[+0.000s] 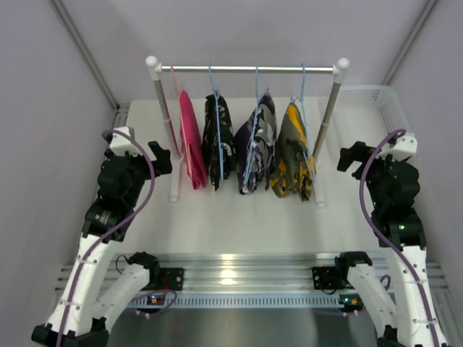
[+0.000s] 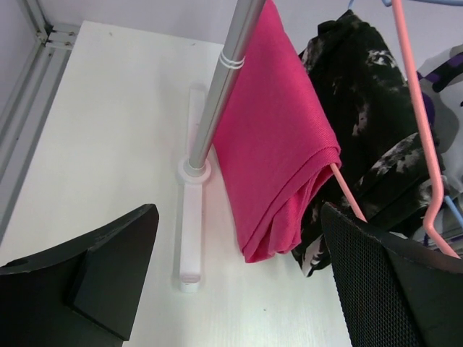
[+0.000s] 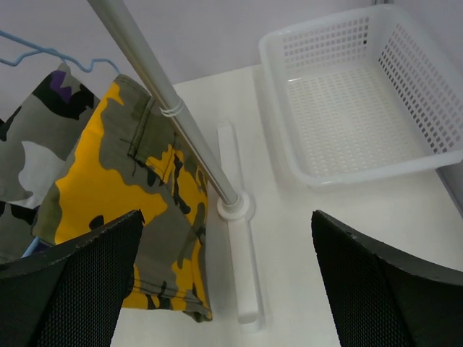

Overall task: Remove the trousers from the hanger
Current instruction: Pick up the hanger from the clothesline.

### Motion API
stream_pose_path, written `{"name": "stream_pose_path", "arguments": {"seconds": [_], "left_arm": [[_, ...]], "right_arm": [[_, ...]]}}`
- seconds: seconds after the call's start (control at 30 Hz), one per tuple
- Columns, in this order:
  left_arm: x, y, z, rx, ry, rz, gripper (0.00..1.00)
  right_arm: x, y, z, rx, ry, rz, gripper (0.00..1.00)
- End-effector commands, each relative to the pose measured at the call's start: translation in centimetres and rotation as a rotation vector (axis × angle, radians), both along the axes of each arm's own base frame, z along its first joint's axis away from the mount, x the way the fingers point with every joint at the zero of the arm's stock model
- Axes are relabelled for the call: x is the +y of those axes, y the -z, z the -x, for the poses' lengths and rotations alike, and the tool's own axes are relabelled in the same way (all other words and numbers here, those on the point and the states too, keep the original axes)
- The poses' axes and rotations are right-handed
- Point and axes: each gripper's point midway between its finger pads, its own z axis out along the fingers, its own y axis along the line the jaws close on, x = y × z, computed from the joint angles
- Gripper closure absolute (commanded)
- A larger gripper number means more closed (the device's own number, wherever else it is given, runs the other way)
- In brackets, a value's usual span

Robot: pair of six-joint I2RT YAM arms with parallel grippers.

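The left gripper (image 1: 162,157) hovers mid-left and the right gripper (image 1: 350,159) mid-right, elbows bent, flanking the rack (image 1: 249,69). Both sets of fingers (image 2: 108,282) stand wide apart, empty.

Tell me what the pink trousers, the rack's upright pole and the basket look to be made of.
Pink trousers: soft cloth, woven or knit, with a matte finish; a fine weave texture and limp folds show.
Upright pole: probably metal; it is a smooth tube with a dull silver sheen.
Basket: white plastic, slightly glossy, moulded with a grid of small holes.
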Motion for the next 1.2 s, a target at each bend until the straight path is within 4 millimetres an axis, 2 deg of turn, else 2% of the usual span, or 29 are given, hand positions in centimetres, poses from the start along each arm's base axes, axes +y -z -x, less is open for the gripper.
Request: {"name": "stream_pose_path", "arguments": {"seconds": [0.0,0.03,0.1,0.2,0.3,0.37,0.5,0.6,0.63,0.7,0.77,0.83,0.87,0.9,0.93,0.97,1.17], "left_arm": [[1.1,-1.3,0.7,-0.059,-0.039,-0.031,0.01],[1.3,-1.8,1.2,-0.092,-0.036,-0.036,0.01],[1.5,-1.4,1.3,-0.091,-0.052,-0.031,0.01],[1.0,-1.0,1.0,-0.063,-0.027,-0.027,0.01],[0.5,-0.5,0.7,-0.053,-0.011,-0.011,0.01],[0.4,-0.8,0.6,-0.074,-0.014,0.011,0.01],[0.9,-1.0,0.2,-0.083,-0.046,0.015,0.01],[0.7,-1.9,0.1,-0.061,-0.036,0.002,0.01],[-0.2,-3.5,0.2,-0.07,0.021,0.001,0.01],[-0.6,-5.5,0.7,-0.099,0.043,0.021,0.01],[-0.5,-9.3,1.4,-0.194,0.054,0.036,0.01],[-0.8,-11.1,1.4,-0.204,0.072,0.027,0.01],[-0.7,-13.4,2.3,-0.218,0.08,0.03,0.01],[-1.2,-13.3,1.3,-0.173,0.095,0.022,0.01],[-1.9,-13.8,1.4,-0.159,0.137,0.022,0.01],[-2.2,-15.0,1.8,-0.169,0.153,0.027,0.01],[-5.0,-16.1,2.4,-0.15,0.31,0.072,0.01]], "right_arm": [[0.8,-0.7,0.3,-0.04,-0.039,0.001,0.02],[1.0,-0.4,0.2,-0.034,-0.049,-0.008,0.02],[1.3,0.1,-0.1,-0.019,-0.07,-0.002,0.02],[1.9,0.2,-0.2,-0.027,-0.103,-0.005,0.02],[1.6,0.3,0.0,-0.047,-0.085,-0.003,0.02],[1.4,0.0,0.4,-0.074,-0.074,-0.009,0.02],[1.8,0.7,0.3,-0.055,-0.098,-0.011,0.02],[2.1,0.9,0.2,-0.028,-0.108,-0.021,0.02],[2.1,1.0,0.2,-0.02,-0.109,-0.021,0.02],[2.2,1.5,0.3,-0.003,-0.115,-0.022,0.02],[2.2,1.6,0.4,-0.003,-0.113,-0.028,0.02],[2.1,1.8,0.5,0.003,-0.108,-0.032,0.02],[2.1,1.9,0.6,0.006,-0.108,-0.03,0.02],[2.0,2.0,0.6,0.014,-0.1,-0.027,0.02],[1.9,1.9,0.7,0.009,-0.097,-0.029,0.02],[1.7,1.7,0.8,0.004,-0.086,-0.029,0.02],[1.4,1.5,1.0,0.0,-0.072,-0.022,0.02]]}}
